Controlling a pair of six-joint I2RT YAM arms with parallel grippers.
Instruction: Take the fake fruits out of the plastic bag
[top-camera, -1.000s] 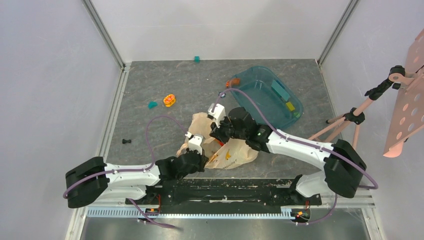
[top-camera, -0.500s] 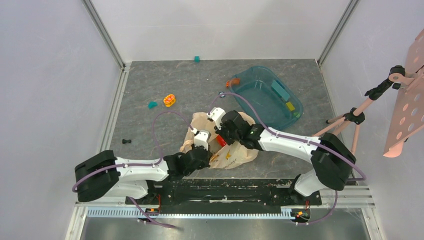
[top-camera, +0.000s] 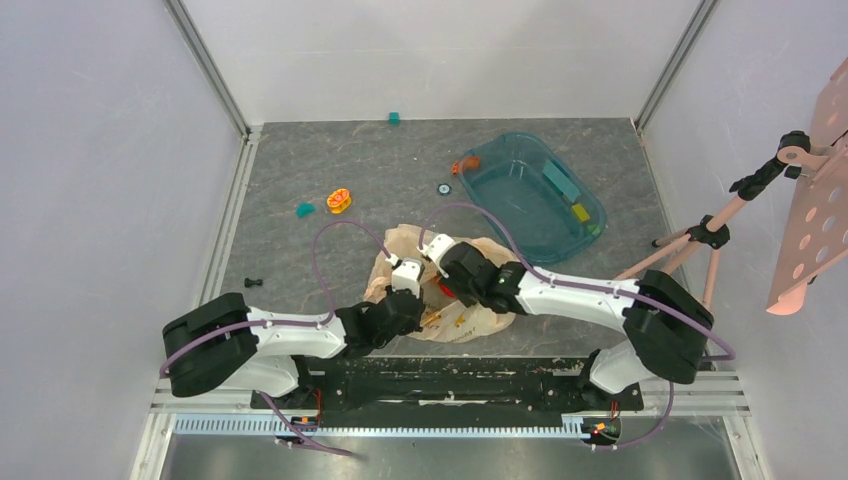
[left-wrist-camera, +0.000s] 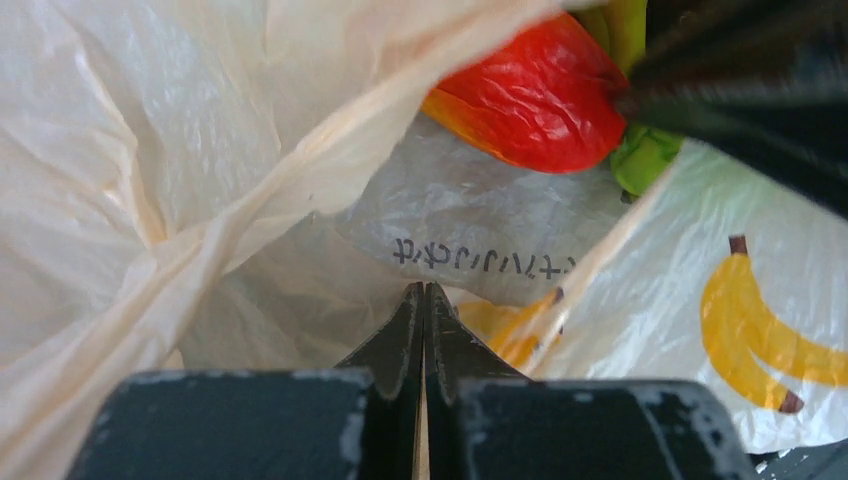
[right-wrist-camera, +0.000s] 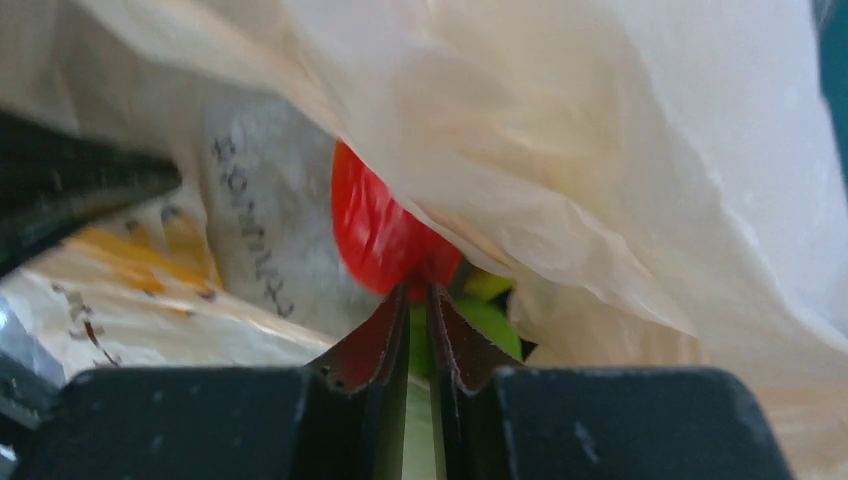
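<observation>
Left gripper (left-wrist-camera: 425, 290) closed tight, tips touching, pushed into the open mouth of the plastic bag (left-wrist-camera: 150, 150); no telling of any film pinched between. Ahead and right of its tips, inside the bag, red fruit (left-wrist-camera: 540, 95) against green fruit (left-wrist-camera: 645, 160). Right gripper (right-wrist-camera: 418, 292) closed to a slit, nothing visibly held, red fruit just beyond its tips. Bag lying on the tabletop (top-camera: 300, 170).

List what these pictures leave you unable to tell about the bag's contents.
Fruit count: wrist views, plastic bag folds cover all but red fruit and green fruit.
Right claw touching red fruit or not: right wrist view, blurred.
Left claw pinching film or not: left wrist view, its tips hide contact.
</observation>
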